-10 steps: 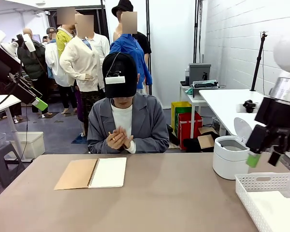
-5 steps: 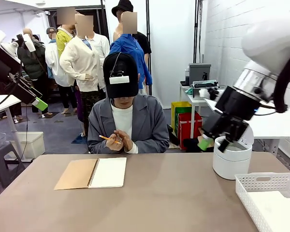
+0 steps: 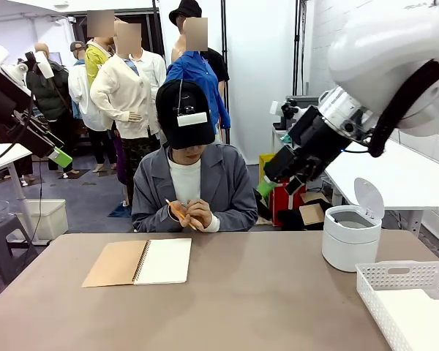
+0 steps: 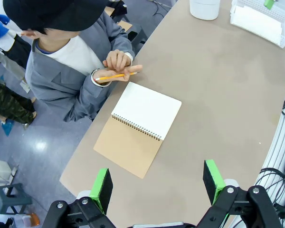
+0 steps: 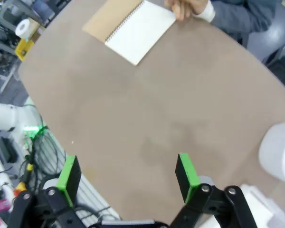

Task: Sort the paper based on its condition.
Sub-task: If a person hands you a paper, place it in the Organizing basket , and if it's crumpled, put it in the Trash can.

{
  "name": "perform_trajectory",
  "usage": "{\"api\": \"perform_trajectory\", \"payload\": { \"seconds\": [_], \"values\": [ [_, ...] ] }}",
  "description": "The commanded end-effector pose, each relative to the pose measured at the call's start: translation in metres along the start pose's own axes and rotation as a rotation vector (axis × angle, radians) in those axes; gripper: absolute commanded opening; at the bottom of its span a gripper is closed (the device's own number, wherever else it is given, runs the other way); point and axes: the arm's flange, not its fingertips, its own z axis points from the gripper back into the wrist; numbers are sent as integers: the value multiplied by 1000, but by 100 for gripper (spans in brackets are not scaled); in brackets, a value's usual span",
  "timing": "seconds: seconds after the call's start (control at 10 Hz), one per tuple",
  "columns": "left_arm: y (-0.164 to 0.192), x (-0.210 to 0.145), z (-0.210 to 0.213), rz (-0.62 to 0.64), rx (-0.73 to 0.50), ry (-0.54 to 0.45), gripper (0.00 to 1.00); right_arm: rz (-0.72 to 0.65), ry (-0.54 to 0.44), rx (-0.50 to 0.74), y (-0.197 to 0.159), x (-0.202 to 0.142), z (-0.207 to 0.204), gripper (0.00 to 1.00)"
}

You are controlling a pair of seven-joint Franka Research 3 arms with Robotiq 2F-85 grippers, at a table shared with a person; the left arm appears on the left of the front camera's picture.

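Right hand [image 3: 276, 186] hangs high toward 1 o'clock above the worktop [image 3: 263, 292], spread apart and empty. Left hand [image 4: 156, 179], raised at 9 o'clock, is likewise spread. Paper [image 3: 417, 318] lies in the white basket [image 3: 395, 275] at 4 o'clock, beside a white bin [image 3: 347, 245].

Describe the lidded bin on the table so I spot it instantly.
Go to the robot's right end of the long brown table. Just beyond the white slotted plastic basket at the near corner stands a small white plastic bin. Unlike the rectangular basket, it is round, with its lid flipped up.
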Motion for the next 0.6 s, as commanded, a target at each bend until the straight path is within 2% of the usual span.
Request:
{"api": "perform_trajectory", "payload": {
  "seconds": [0.0,0.5],
  "values": [
    [0,-1,0,2,-2,-1,100,68,-35,25,-6,27,-10,100],
    [0,-1,0,2,-2,-1,100,155,-47,10,-13,77,-18,100]
  ]
}}
